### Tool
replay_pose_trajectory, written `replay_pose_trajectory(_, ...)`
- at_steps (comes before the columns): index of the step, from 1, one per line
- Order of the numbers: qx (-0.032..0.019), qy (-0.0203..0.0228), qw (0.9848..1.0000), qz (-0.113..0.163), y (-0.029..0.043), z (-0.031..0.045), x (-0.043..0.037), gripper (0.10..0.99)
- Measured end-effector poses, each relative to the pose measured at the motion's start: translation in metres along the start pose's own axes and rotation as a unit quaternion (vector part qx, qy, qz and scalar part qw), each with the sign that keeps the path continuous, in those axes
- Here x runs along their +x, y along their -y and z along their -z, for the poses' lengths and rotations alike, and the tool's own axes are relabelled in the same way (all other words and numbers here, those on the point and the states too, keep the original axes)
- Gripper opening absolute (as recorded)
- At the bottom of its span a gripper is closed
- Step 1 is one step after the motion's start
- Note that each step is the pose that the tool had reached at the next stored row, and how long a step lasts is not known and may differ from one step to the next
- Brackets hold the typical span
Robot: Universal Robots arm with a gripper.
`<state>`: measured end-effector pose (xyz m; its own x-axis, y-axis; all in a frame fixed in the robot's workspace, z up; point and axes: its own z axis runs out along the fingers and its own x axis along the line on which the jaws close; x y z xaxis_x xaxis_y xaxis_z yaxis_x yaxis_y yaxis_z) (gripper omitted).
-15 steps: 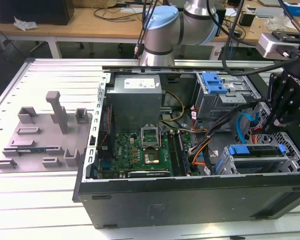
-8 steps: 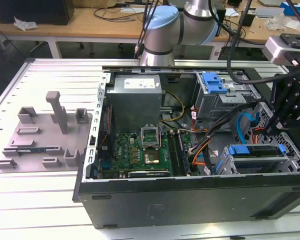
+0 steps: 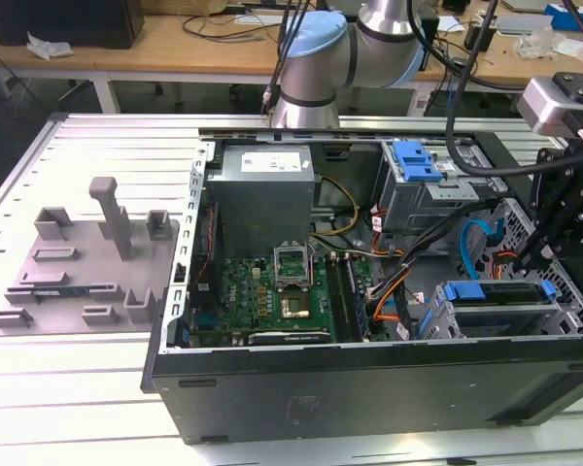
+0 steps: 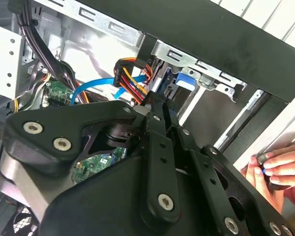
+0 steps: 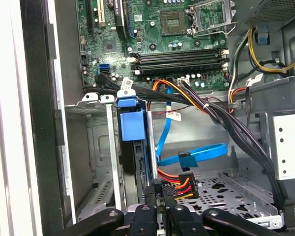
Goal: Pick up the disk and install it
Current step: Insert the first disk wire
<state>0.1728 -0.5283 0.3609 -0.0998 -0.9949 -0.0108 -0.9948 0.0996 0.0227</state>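
disk (image 5: pixel 130 124) upright in drive cage (image 5: pixel 96 145), narrow-closed gripper (image 4: pixel 161 108) just beside it

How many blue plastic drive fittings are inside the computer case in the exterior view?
2: a ribbed blue latch on the upper drive cage; the disk's blue carrier in the lower cage. Others may be hidden.

White label (image 3: pixel 272 165) on the power supply (image 3: pixel 262 199), print too small to read, nothing else legible

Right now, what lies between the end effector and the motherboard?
In the first wrist view, a looped blue cable, orange-and-red wires and black cables cross between the end effector and the motherboard.
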Motion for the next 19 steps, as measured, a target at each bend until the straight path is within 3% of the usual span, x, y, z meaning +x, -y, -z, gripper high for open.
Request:
replay_pose_trajectory(13, -0.0002, -0.0004, 0.9998, 0.018, -0.0003, 0.0056, 0.0057, 0.169)
replay_pose_trajectory(15, -0.0045, -0.0007, 0.9998, 0.017, 0.0003, 0.0044, 0.0070, 0.169)
replay_pose_trajectory(19, -0.0045, -0.0007, 0.9998, 0.017, 0.0011, 0.0038, 0.0069, 0.169)
